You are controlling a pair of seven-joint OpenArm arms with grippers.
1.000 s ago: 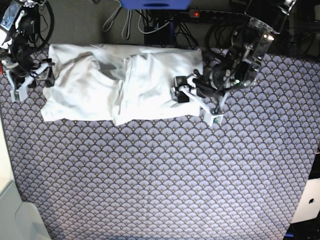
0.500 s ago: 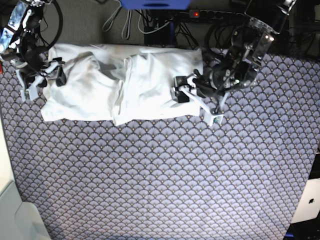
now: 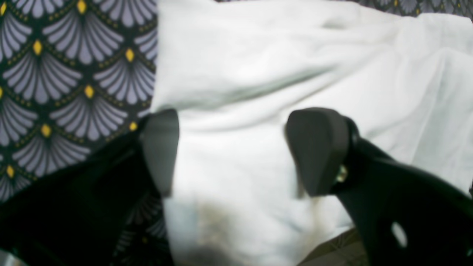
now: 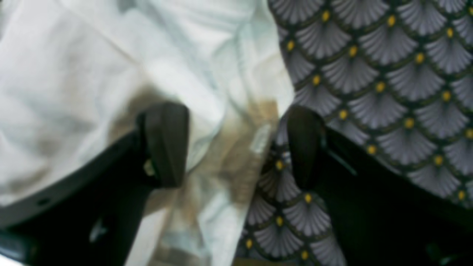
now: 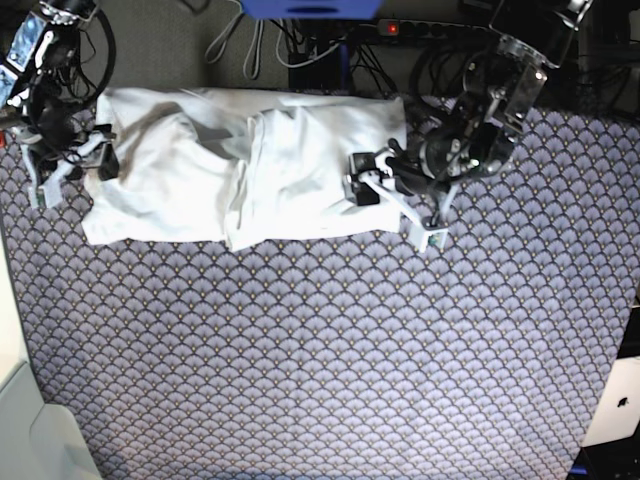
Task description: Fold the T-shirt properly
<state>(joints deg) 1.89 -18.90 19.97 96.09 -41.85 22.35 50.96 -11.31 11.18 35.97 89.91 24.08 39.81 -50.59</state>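
The white T-shirt (image 5: 245,165) lies as a long rumpled band across the far part of the patterned surface, with a doubled layer in its middle. My left gripper (image 5: 395,212) stands open at the shirt's right end. In the left wrist view its fingers (image 3: 317,147) straddle the white cloth (image 3: 258,74), without pinching it. My right gripper (image 5: 72,172) is open at the shirt's left end. In the right wrist view one finger (image 4: 166,144) is over the cloth (image 4: 92,74) and the other is over the pattern, with the shirt's edge between them.
The surface is a dark cloth with a grey fan pattern and yellow dots (image 5: 320,360). Cables and a power strip (image 5: 420,30) run along the back edge. A white object (image 5: 25,430) sits at the lower left corner and another (image 5: 615,400) at the lower right.
My right gripper went in toward the shirt's left end, then drew back a little to the left and down. The left arm and the shirt look the same.
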